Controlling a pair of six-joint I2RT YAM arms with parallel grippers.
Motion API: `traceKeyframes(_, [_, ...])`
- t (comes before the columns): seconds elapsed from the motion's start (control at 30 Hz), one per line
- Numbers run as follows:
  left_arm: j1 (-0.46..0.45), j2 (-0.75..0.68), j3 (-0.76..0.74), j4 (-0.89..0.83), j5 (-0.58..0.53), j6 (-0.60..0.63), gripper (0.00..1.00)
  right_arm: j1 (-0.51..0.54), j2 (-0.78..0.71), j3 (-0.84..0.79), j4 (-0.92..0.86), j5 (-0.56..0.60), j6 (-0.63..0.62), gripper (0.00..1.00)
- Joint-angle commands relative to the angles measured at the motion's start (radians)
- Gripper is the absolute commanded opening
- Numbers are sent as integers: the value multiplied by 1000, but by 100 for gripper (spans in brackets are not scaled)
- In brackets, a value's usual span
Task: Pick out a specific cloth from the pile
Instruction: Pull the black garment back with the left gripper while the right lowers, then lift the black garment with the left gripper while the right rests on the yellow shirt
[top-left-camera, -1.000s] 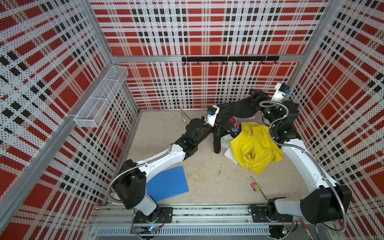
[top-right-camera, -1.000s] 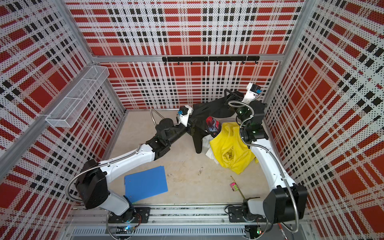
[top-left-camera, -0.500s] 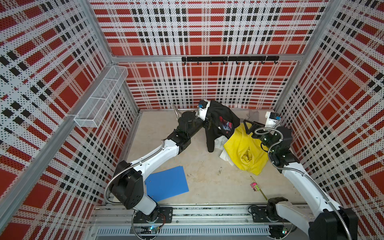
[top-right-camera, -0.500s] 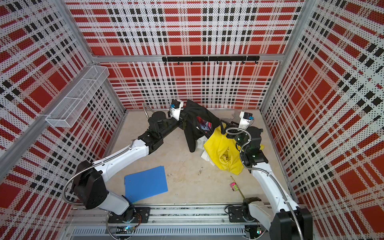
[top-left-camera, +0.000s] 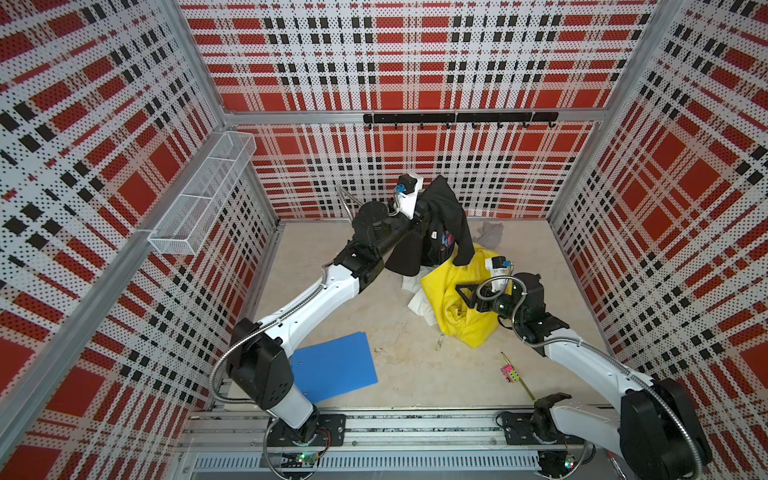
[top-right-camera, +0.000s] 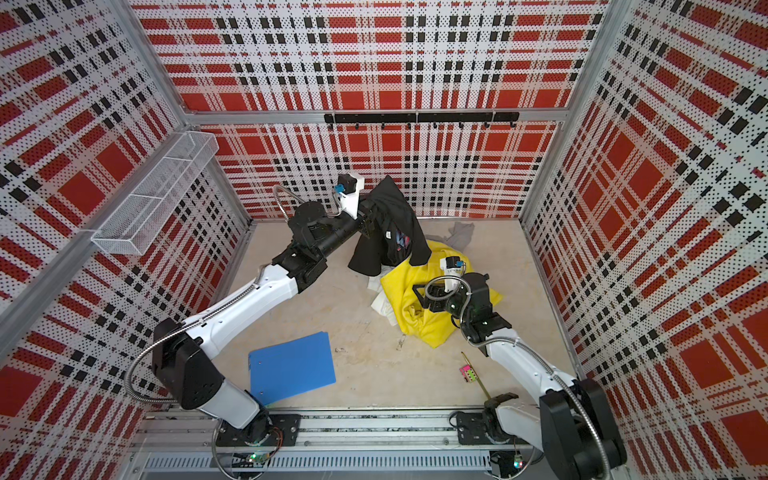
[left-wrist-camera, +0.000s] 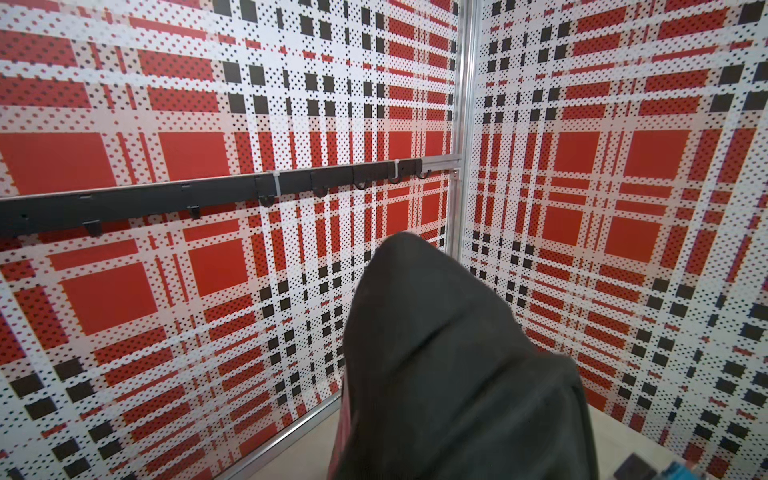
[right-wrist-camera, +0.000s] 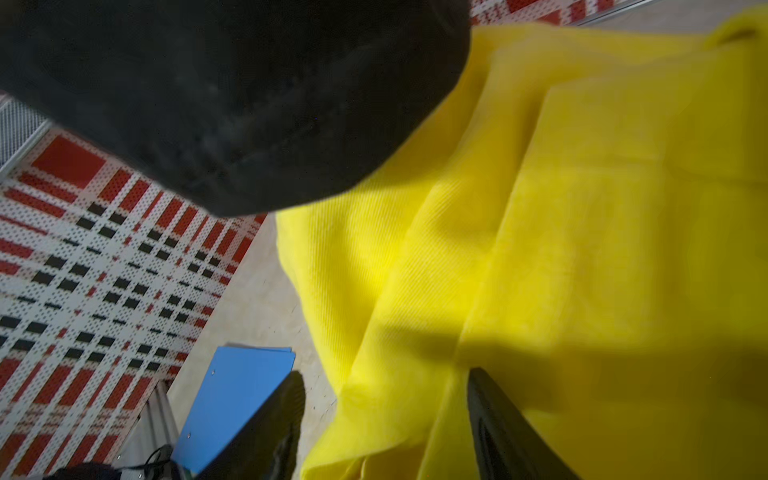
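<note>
Black cloth (top-left-camera: 446, 216) hangs off the end of the left arm (top-left-camera: 328, 291), raised near the back wall, above and just behind the pile (top-left-camera: 453, 324). Left gripper's fingertips are hidden by the fabric in every view; clamped, with the cloth draped over them. Both top views show the red and blue print patch (top-right-camera: 401, 240) on the hanging side; neither wrist view shows it. Lower edge overlaps the yellow cloth (top-left-camera: 465, 266) in the top views, can't tell if it touches.

Left wrist view: only a black hump of cloth (left-wrist-camera: 449, 374) against the plaid wall and the hook rail (left-wrist-camera: 208, 195). No fingers visible.

Right wrist view: right gripper (right-wrist-camera: 384, 378) spread, nothing between the fingers (right-wrist-camera: 286, 415), yellow cloth right under them, black cloth (right-wrist-camera: 232, 95) in front. Top views put that gripper (top-left-camera: 466, 294) over the middle of the pile.

Top views only: white piece (top-left-camera: 417, 305) at the pile's left edge, grey piece (top-left-camera: 490, 232) behind it. Blue folder (top-left-camera: 336, 365) lies flat near the left arm's base, well apart from the pile.
</note>
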Motion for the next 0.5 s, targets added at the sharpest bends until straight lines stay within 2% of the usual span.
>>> traceKeyframes(0.0, [-23, 3, 112, 65, 12, 17, 2, 6, 65, -18, 82, 57, 19, 66])
traceKeyframes(0.13, [-32, 15, 212, 34, 17, 28, 2, 6, 144, -24, 80, 158, 25, 73])
traceKeyframes(0.47, [-32, -30, 318, 22, 37, 40, 1, 4, 234, -7, 88, 329, 77, 75])
